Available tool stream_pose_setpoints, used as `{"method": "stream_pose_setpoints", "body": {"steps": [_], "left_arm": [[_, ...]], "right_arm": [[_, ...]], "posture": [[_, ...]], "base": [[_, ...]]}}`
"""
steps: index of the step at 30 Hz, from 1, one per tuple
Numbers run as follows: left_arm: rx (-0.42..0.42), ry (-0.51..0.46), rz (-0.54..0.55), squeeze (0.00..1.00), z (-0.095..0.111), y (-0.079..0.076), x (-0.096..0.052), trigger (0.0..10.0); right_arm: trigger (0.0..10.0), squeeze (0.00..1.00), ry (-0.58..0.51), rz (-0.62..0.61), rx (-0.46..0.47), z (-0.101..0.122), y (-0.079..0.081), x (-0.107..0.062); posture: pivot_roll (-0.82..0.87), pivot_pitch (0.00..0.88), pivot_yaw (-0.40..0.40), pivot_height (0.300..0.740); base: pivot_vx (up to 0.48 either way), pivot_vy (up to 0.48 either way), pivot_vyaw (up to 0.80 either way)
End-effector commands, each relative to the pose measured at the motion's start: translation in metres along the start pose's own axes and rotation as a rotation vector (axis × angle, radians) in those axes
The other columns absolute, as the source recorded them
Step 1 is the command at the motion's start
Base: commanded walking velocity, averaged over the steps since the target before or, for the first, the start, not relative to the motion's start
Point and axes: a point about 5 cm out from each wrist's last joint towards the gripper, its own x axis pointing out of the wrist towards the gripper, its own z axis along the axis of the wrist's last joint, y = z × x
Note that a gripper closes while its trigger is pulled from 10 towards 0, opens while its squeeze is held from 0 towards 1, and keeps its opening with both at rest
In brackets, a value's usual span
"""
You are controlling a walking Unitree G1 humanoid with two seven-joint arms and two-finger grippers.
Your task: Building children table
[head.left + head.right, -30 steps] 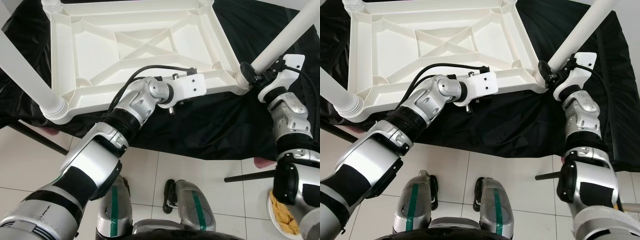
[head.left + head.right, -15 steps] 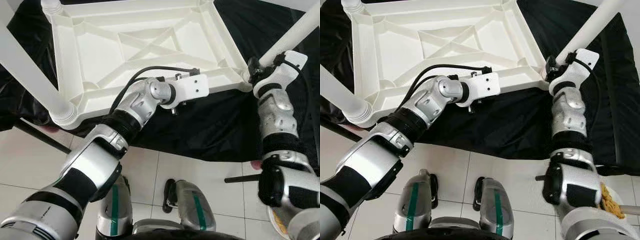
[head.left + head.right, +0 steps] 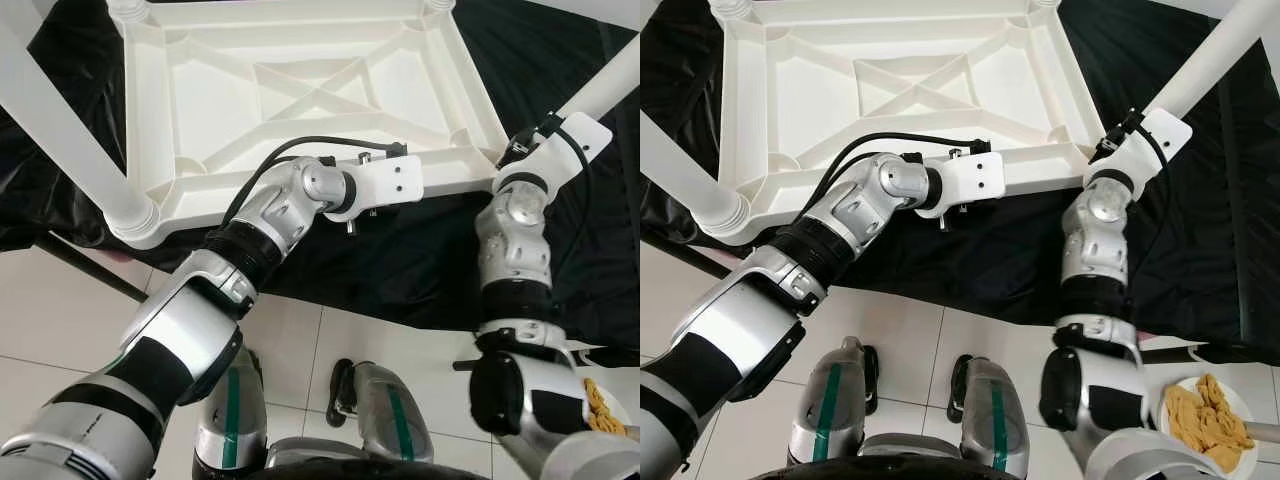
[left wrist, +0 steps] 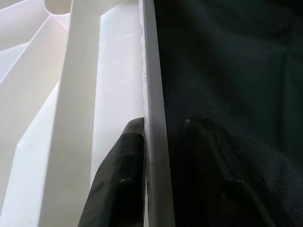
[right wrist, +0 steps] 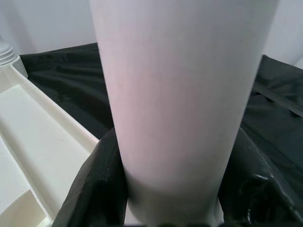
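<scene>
The white children's table lies upside down on a black cloth, ribbed underside up, legs rising from its corners. The left pincer is clenched on the near rim of the tabletop, one finger inside and one outside the edge. The right pincer is clenched around the near right leg, low on the shaft, just above its corner socket.

The step in hand looks like seating or tightening this leg. It would go best with the left pincer holding the frame steady while the right keeps the leg in line with its socket, since a tilted leg may bind.

On the tiled floor beside the robot's right arm, a white plate holds a yellowish crumpled thing, perhaps a cloth.
</scene>
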Motion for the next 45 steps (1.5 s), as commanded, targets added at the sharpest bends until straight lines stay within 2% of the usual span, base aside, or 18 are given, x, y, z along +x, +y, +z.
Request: {"method": "stream_pose_setpoints", "body": {"steps": [1,9,10,14,20,23,24,26,27,28,29,30,31,33,36,37,39,45], "left_arm": [[-0.036,0.065,-0.053,0.00,-0.018,-0.014,0.004,10.0],[-0.033,0.064,-0.055,0.00,-0.018,-0.015,0.005,10.0],[-0.032,0.064,-0.054,0.00,-0.018,-0.015,0.005,10.0],[-0.026,0.061,-0.058,0.00,-0.018,-0.015,0.005,10.0],[-0.025,0.060,-0.062,0.00,-0.017,-0.016,0.005,10.0],[-0.022,0.059,-0.064,0.00,-0.017,-0.016,0.006,10.0],[-0.020,0.058,-0.065,0.00,-0.016,-0.016,0.006,10.0],[-0.019,0.056,-0.065,0.00,-0.016,-0.016,0.006,10.0],[-0.019,0.056,-0.065,0.00,-0.016,-0.016,0.006,10.0],[-0.016,0.056,-0.066,0.00,-0.016,-0.016,0.006,10.0],[-0.016,0.056,-0.066,0.00,-0.016,-0.016,0.006,10.0],[-0.014,0.056,-0.067,0.00,-0.016,-0.016,0.006,10.0],[-0.014,0.056,-0.067,0.00,-0.016,-0.016,0.006,10.0],[-0.012,0.055,-0.069,0.00,-0.015,-0.016,0.006,10.0],[-0.010,0.055,-0.070,0.00,-0.015,-0.017,0.007,10.0],[-0.007,0.055,-0.073,0.00,-0.015,-0.017,0.006,10.0],[-0.004,0.056,-0.073,0.00,-0.015,-0.017,0.006,10.0],[-0.004,0.060,-0.072,0.00,-0.017,-0.016,0.005,10.0]], "right_arm": [[10.0,0.00,-0.034,-0.087,-0.012,0.005,-0.008,-0.002],[10.0,0.00,-0.013,-0.082,-0.017,0.002,-0.005,-0.007],[10.0,1.00,-0.010,-0.069,-0.005,0.002,-0.005,-0.007],[10.0,1.00,-0.029,-0.010,0.021,0.006,-0.002,-0.010],[10.0,1.00,-0.046,0.008,0.020,0.009,-0.004,-0.010],[10.0,1.00,-0.046,0.080,0.047,0.010,-0.006,-0.005],[10.0,0.00,-0.035,0.145,0.060,0.010,-0.006,-0.002],[10.0,0.00,-0.015,0.269,0.063,0.008,-0.006,0.002],[10.0,0.00,-0.015,0.269,0.063,0.008,-0.006,0.002],[10.0,0.00,-0.003,0.358,0.045,0.006,-0.007,0.004],[10.0,0.00,-0.003,0.358,0.045,0.006,-0.007,0.004],[10.0,0.00,0.021,0.441,0.040,0.004,-0.011,0.008],[10.0,0.00,0.021,0.441,0.040,0.004,-0.011,0.008],[10.0,0.00,0.021,0.560,-0.017,0.003,-0.021,0.013],[10.0,0.00,0.021,0.613,-0.050,0.002,-0.027,0.017],[10.0,0.00,0.034,0.714,-0.119,0.000,-0.038,0.022],[10.0,0.00,0.046,0.765,-0.152,-0.001,-0.043,0.024],[10.0,0.00,0.060,0.887,-0.176,0.000,-0.048,0.026]], "posture": [[0.05,0.043,-0.067,0.740],[0.05,0.039,-0.071,0.740],[0.05,0.033,-0.072,0.740],[0.05,0.029,-0.072,0.740],[0.05,0.022,-0.075,0.740],[0.05,0.017,-0.077,0.740],[0.05,0.016,-0.078,0.740],[0.04,0.013,-0.077,0.740],[0.04,0.013,-0.077,0.740],[0.04,0.011,-0.077,0.740],[0.04,0.011,-0.077,0.740],[0.04,0.011,-0.076,0.740],[0.04,0.011,-0.076,0.740],[0.04,0.011,-0.075,0.740],[0.04,0.011,-0.075,0.740],[0.04,0.010,-0.070,0.740],[0.05,0.010,-0.069,0.740],[0.05,0.011,-0.065,0.740]], "base": [[0.000,0.000,0.00],[0.000,0.000,0.00],[0.000,0.000,0.00],[0.000,0.000,0.00],[0.000,0.000,0.00],[0.000,0.000,0.00],[0.000,0.000,0.00],[0.000,0.000,0.00],[0.000,0.000,0.00],[0.000,0.000,0.00],[0.000,0.000,0.00],[0.000,0.000,0.00],[0.000,0.000,0.00],[0.000,0.000,0.00],[0.000,0.000,0.00],[0.000,0.000,0.00],[0.000,0.000,0.00],[0.000,0.000,0.00]]}}
